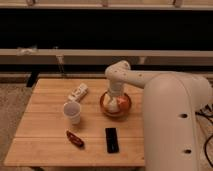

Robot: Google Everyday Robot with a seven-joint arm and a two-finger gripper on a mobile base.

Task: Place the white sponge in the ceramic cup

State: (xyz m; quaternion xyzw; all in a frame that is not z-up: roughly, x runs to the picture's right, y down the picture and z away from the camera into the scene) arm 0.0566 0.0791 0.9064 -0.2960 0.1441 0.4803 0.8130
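Claw (116, 100) low in the orange bowl (106, 108) toward the surface's (50, 145) right edge, spread wide over the white sponge (121, 104), so this looks like the pickup, and next it must close, lift and carry left to the cup (73, 112).

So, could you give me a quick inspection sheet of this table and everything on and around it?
Surface: wooden table, mostly bare.
Job's things: white sponge lies in the orange bowl; white cup stands upright left of the bowl.
Clutter: white bar behind the cup; red object and black bar near the front edge.
Gripper: gripper is down in the bowl at the sponge, open.
Cables: cables at the right edge, beside the robot.
Surroundings: pale ledge on a dark wall behind; floor at left.
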